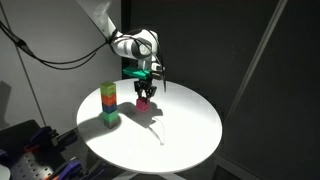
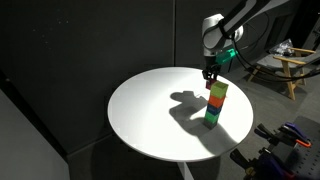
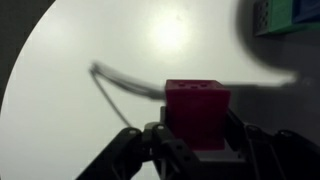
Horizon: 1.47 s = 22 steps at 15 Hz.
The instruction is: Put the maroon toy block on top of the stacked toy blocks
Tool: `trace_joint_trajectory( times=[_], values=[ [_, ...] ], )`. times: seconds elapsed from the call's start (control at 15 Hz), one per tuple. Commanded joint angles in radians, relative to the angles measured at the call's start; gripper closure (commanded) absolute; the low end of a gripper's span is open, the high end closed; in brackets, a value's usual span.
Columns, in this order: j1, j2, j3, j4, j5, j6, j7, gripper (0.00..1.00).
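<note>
Fingers (image 3: 140, 150) of the gripper (image 3: 197, 140) press in from both sides of the maroon toy block (image 3: 197, 105), which sits clenched squarely between them in the wrist view. Past the cube spreads the round white table (image 3: 80, 60), crossed by a thin dark shadow. Farther off, in the upper right corner, stand the stacked toy blocks (image 3: 283, 14), apart from the held cube. In an exterior view the stack (image 1: 108, 105) stands upright beside the lowered claw.
</note>
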Motion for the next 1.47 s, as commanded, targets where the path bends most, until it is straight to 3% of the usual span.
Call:
trace_joint_trajectory(
  times=[0.0, 0.73, 1.4],
  values=[
    [0.007, -0.075, 0.009, -0.034, -0.029, -0.036, 0.04, 0.72],
    [0.013, -0.242, 0.036, -0.104, -0.027, -0.066, 0.046, 0.72],
    [0.008, -0.381, 0.064, -0.132, -0.016, -0.194, 0.024, 0.72]
  ],
)
